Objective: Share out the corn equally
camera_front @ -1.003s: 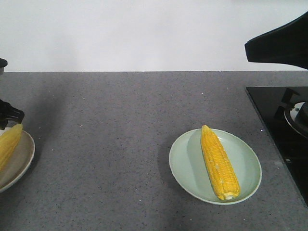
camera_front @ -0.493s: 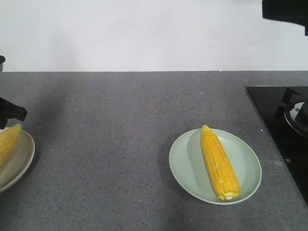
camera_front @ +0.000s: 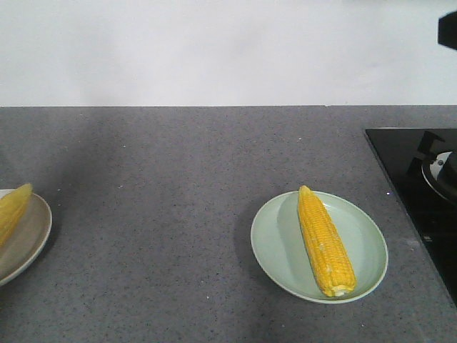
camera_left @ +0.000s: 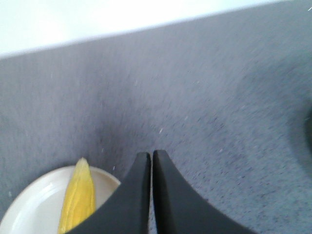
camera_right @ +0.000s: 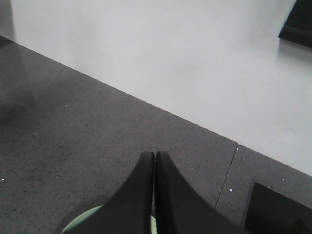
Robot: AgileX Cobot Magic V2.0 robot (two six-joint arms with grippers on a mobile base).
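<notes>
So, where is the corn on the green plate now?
In the front view, the corn lies along the green plate, right of centre on the grey counter, beside the black stove.

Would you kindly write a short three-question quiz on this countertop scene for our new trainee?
1. True or false: the cob on the green plate points its tip away from the camera.
2. How many cobs lie on that plate?
3. The left gripper is: A open, B shut and empty, C holding corn.

Key: 1 true; 2 one; 3 B.
</notes>
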